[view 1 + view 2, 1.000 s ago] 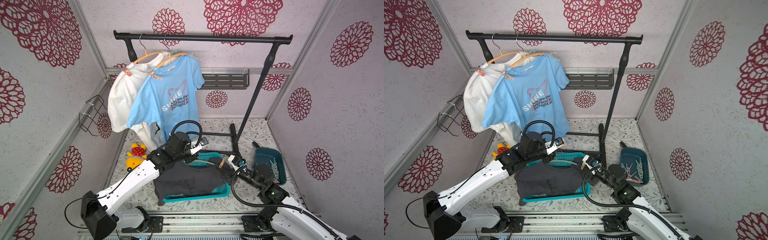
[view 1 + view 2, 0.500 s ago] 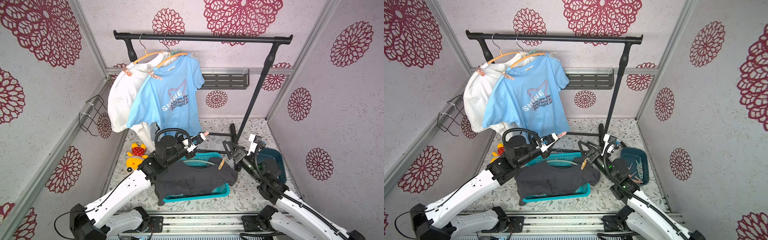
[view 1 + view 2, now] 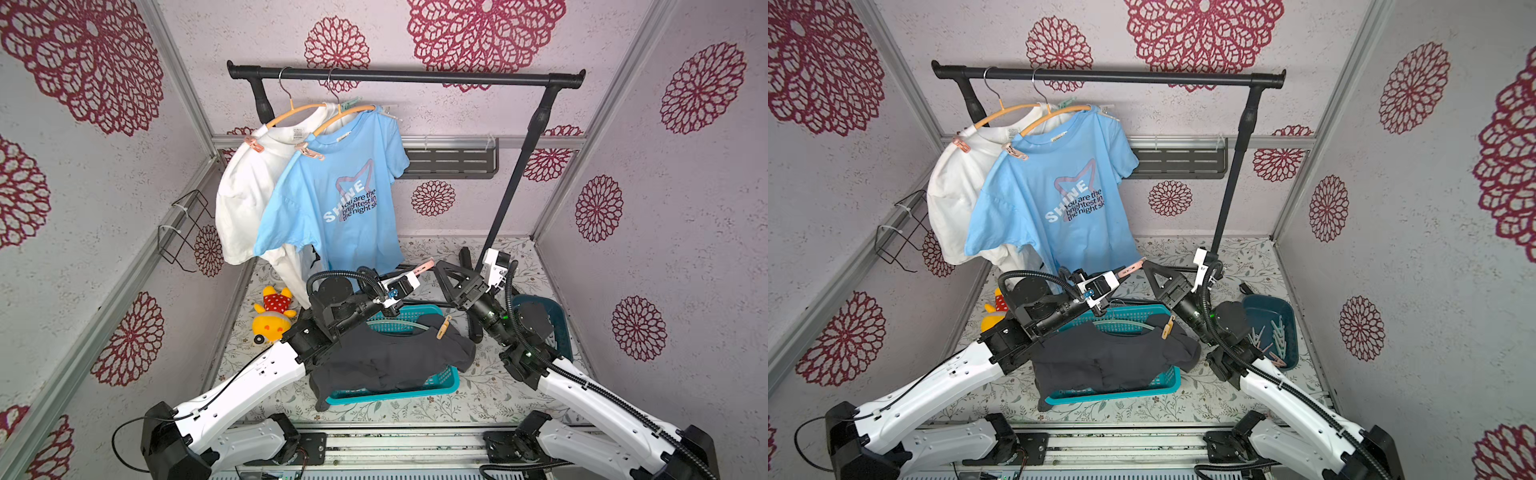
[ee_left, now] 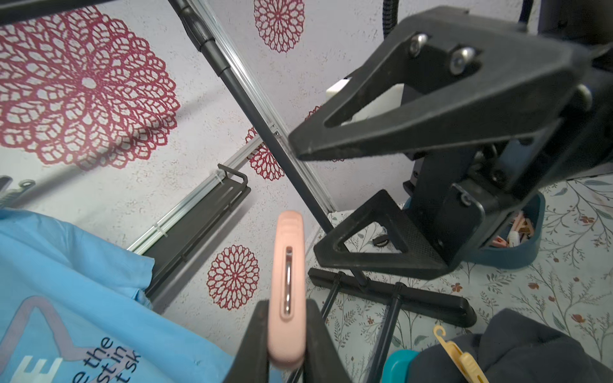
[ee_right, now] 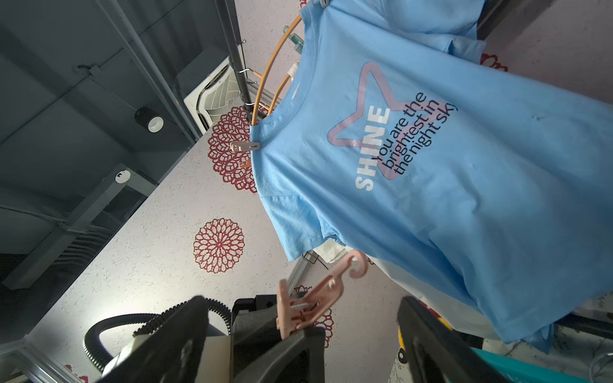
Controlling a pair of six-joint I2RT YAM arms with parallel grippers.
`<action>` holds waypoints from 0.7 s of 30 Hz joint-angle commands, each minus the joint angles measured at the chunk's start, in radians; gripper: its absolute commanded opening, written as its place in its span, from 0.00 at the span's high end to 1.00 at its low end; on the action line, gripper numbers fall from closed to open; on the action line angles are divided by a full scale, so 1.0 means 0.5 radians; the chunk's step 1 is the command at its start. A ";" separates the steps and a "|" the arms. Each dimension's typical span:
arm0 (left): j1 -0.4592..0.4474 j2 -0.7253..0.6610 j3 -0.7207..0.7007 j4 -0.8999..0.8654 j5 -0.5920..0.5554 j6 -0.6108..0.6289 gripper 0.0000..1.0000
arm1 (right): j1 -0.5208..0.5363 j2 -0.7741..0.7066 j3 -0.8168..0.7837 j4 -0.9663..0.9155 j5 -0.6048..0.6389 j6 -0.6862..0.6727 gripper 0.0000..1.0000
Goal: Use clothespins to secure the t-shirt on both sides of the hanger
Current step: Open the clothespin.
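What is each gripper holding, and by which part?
Left gripper: a pink clothespin, by the end opposite its hook. Right gripper: nothing.

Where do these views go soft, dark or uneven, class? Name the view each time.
Left wrist view: the pink clothespin blurs at its near end, close to the lens. Right wrist view: dark ceiling beside a bright wall; the blue t-shirt is sharp. Both top views: even light, crisp throughout.

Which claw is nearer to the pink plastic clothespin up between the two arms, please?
Left. The left claw is shut on the pink plastic clothespin; the right claw stands open facing its free end, not touching it.
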 commanded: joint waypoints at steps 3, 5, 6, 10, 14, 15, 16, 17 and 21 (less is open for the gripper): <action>-0.049 0.077 0.015 0.157 -0.024 0.001 1.00 | 0.041 0.018 0.131 0.102 0.068 -0.070 0.14; -0.060 0.094 0.013 0.213 -0.028 -0.032 1.00 | 0.049 0.018 0.134 0.102 0.102 -0.109 0.15; -0.064 0.102 0.005 0.262 -0.026 -0.070 1.00 | 0.053 0.017 0.134 0.114 0.120 -0.127 0.16; -0.079 0.140 0.003 0.359 -0.005 -0.218 1.00 | 0.062 0.045 0.125 0.227 0.145 -0.153 0.20; -0.107 0.153 -0.012 0.452 0.002 -0.289 1.00 | 0.065 0.065 0.140 0.250 0.152 -0.189 0.20; -0.110 0.153 -0.015 0.468 0.002 -0.309 1.00 | 0.065 0.065 0.140 0.247 0.160 -0.201 0.20; -0.112 0.156 -0.015 0.482 0.006 -0.325 1.00 | 0.065 0.064 0.141 0.254 0.167 -0.213 0.19; -0.113 0.156 -0.018 0.497 0.016 -0.338 1.00 | 0.065 0.063 0.141 0.261 0.177 -0.216 0.20; -0.116 0.150 -0.036 0.535 0.033 -0.364 1.00 | 0.065 0.056 0.129 0.304 0.208 -0.216 0.14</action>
